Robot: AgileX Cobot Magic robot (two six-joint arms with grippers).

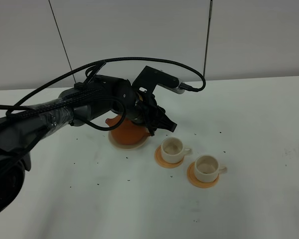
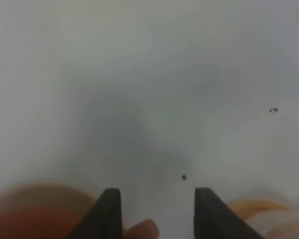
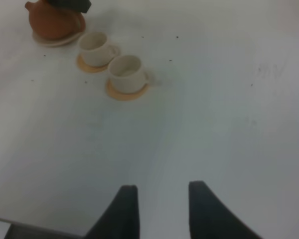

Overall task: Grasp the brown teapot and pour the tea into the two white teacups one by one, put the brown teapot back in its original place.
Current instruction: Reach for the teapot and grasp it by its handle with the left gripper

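The left arm [image 1: 65, 113] reaches over the brown teapot [image 1: 127, 133] on its saucer [image 1: 135, 146], beside two white teacups [image 1: 172, 149] [image 1: 207, 168] on orange coasters [image 1: 164, 163].

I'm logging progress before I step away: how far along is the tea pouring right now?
Done: nothing that shows; both white teacups look empty on their coasters. In hand: the open left gripper hovers by the brown teapot, which sits on its saucer, ungrasped. Left: grasp, both pours, return.
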